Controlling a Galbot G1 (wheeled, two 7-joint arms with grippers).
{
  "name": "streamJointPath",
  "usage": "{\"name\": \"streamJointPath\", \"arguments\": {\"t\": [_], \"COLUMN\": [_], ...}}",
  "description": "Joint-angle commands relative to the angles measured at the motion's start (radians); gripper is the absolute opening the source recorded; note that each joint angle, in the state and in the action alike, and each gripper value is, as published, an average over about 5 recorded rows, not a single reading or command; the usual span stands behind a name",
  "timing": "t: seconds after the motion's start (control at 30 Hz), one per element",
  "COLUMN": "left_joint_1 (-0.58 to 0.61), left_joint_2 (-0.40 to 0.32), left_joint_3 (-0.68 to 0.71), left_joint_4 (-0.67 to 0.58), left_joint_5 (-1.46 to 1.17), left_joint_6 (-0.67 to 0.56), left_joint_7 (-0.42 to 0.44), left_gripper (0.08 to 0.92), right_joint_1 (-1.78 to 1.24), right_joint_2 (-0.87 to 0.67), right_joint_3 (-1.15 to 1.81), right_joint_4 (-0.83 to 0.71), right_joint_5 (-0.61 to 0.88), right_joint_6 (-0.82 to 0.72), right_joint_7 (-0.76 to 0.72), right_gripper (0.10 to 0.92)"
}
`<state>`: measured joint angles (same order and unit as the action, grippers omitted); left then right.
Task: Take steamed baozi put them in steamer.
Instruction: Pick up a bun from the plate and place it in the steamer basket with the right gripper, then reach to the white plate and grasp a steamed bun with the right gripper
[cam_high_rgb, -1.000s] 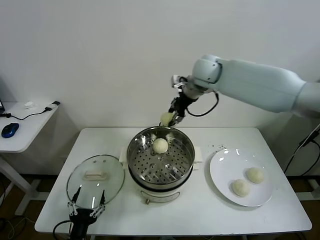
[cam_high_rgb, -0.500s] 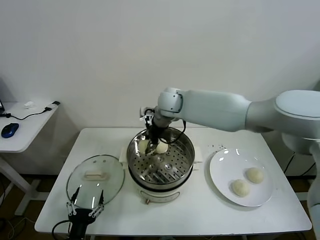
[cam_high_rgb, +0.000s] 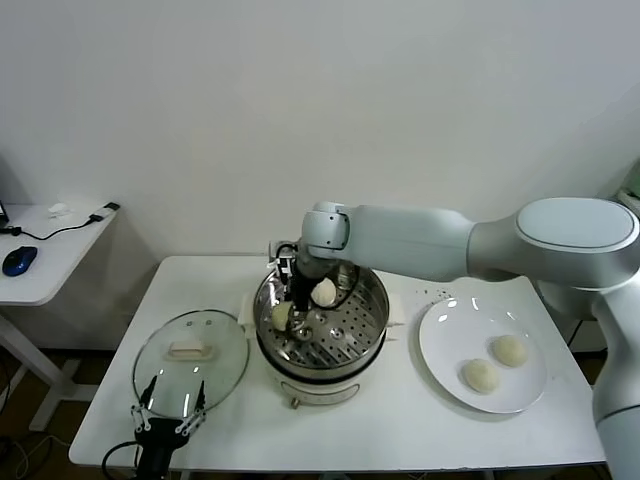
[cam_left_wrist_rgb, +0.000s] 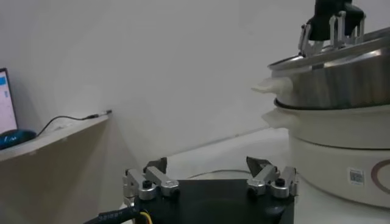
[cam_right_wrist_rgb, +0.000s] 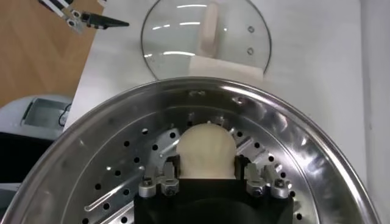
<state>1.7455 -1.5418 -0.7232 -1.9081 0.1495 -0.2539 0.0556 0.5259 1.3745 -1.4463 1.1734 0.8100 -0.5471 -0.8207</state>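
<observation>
The steamer (cam_high_rgb: 372, 330) stands mid-table, its perforated tray showing in the right wrist view (cam_right_wrist_rgb: 109, 170). One baozi (cam_high_rgb: 324, 292) lies at the back of the tray. My right gripper (cam_high_rgb: 293, 308) reaches down inside the steamer's left part, opening around a second baozi (cam_high_rgb: 281, 316), which sits low over the tray between the fingers (cam_right_wrist_rgb: 206, 149). Two more baozi (cam_high_rgb: 480, 375) (cam_high_rgb: 510, 350) lie on the white plate (cam_high_rgb: 445, 335). My left gripper (cam_high_rgb: 168, 415) is open and empty at the table's front left, also seen in its wrist view (cam_left_wrist_rgb: 210, 167).
The glass lid (cam_high_rgb: 190, 358) with its cream handle lies flat left of the steamer, just ahead of the left gripper; it shows beyond the pot's rim in the right wrist view (cam_right_wrist_rgb: 206, 36). A side table (cam_high_rgb: 40, 250) with a mouse stands far left.
My right gripper carried the baozi from above the steamer's back rim down into the pot and toward its left side. The left arm has not moved.
</observation>
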Motion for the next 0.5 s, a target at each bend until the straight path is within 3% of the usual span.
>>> {"name": "streamJointPath", "arguments": {"t": [0.03,0.2,0.5], "left_joint_1": [-0.003,-0.005,-0.011], "left_joint_2": [0.000,0.001,0.000], "left_joint_3": [0.001,0.001,0.005], "left_joint_4": [0.001,0.004,0.005], "left_joint_5": [0.000,0.000,0.004], "left_joint_6": [0.001,0.001,0.003], "left_joint_7": [0.000,0.000,0.001], "left_gripper": [0.823,0.823,0.823], "right_joint_1": [0.001,0.065,0.275], "right_joint_2": [0.006,-0.047,-0.316], "right_joint_3": [0.001,0.009,-0.012], "right_joint_4": [0.004,0.056,0.267], "right_joint_5": [-0.014,-0.009,-0.012], "right_joint_6": [-0.003,0.003,0.054], "right_joint_7": [-0.005,-0.022,-0.072], "right_gripper": [0.707,0.811,0.823]}}
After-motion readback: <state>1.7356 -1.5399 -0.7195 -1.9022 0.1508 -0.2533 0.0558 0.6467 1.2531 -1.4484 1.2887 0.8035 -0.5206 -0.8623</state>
